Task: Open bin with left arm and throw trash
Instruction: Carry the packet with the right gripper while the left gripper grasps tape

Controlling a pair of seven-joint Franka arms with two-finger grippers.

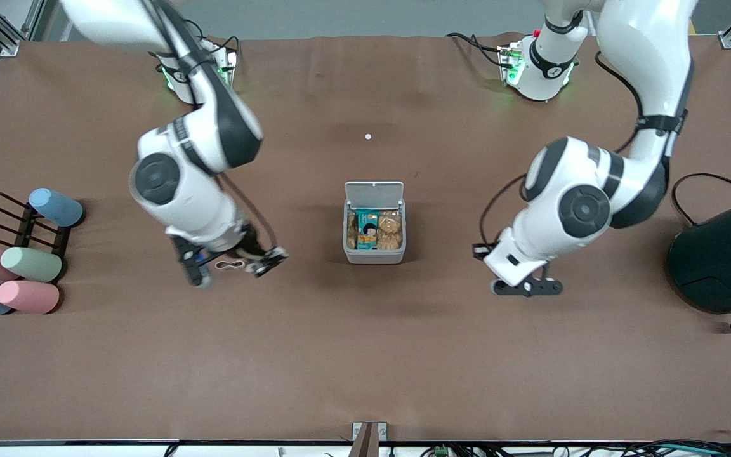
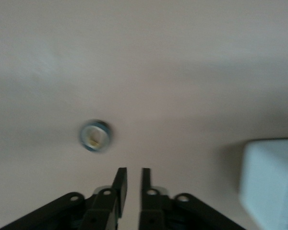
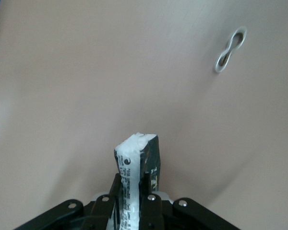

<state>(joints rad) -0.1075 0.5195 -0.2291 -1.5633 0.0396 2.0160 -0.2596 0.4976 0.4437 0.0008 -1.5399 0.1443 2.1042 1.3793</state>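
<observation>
The white-grey bin [image 1: 375, 255] stands mid-table with its lid [image 1: 374, 190] up and snack packets inside. Its corner also shows in the left wrist view [image 2: 271, 182]. My right gripper [image 1: 264, 261] hangs well above the table toward the right arm's end and is shut on the black packet with white print [image 3: 137, 158]. The whitish twisted loop [image 1: 231, 264] lies on the table beside it, also in the right wrist view [image 3: 230, 50]. My left gripper [image 1: 526, 287] hovers beside the bin toward the left arm's end, its fingers almost together and empty [image 2: 133, 171]. The dark tape roll [image 2: 95, 135] lies on the table near it.
A big dark teal cylinder [image 1: 724, 257] stands at the left arm's end of the table. Pastel cylinders [image 1: 29, 263] and a black rack [image 1: 26, 225] sit at the right arm's end. A tiny white dot [image 1: 367, 136] lies farther from the front camera than the bin.
</observation>
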